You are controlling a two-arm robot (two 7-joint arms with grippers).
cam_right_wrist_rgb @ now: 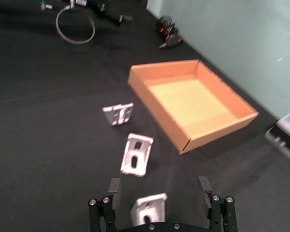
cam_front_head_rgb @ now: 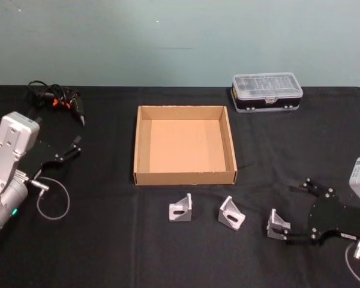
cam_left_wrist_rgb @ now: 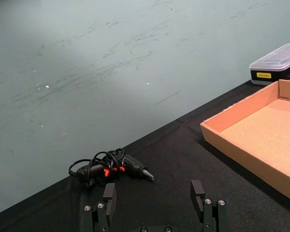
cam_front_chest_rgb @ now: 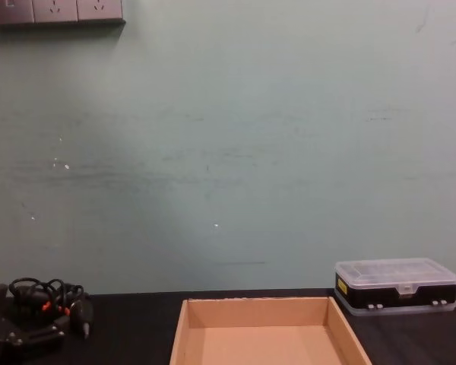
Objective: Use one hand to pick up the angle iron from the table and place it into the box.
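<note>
R gripper (cam_right_wrist_rgb: 159, 185) fingers spread wide, straddling rightmost angle iron (cam_right_wrist_rgb: 149, 209), no contact; L gripper (cam_left_wrist_rgb: 153, 190) idle far left, also wide.

The box (cam_front_head_rgb: 185, 177) is sitting open-topped at centre frame, its low walls forming the only barrier to the inside. At lower right, the right tool (cam_front_head_rgb: 281, 230), fingers spread, is straddling the right iron (cam_front_head_rgb: 275, 219); the middle iron (cam_front_head_rgb: 231, 213) is sitting near on its left. Bare desk (cam_front_head_rgb: 108, 252) is stretching across the lower left.
</note>
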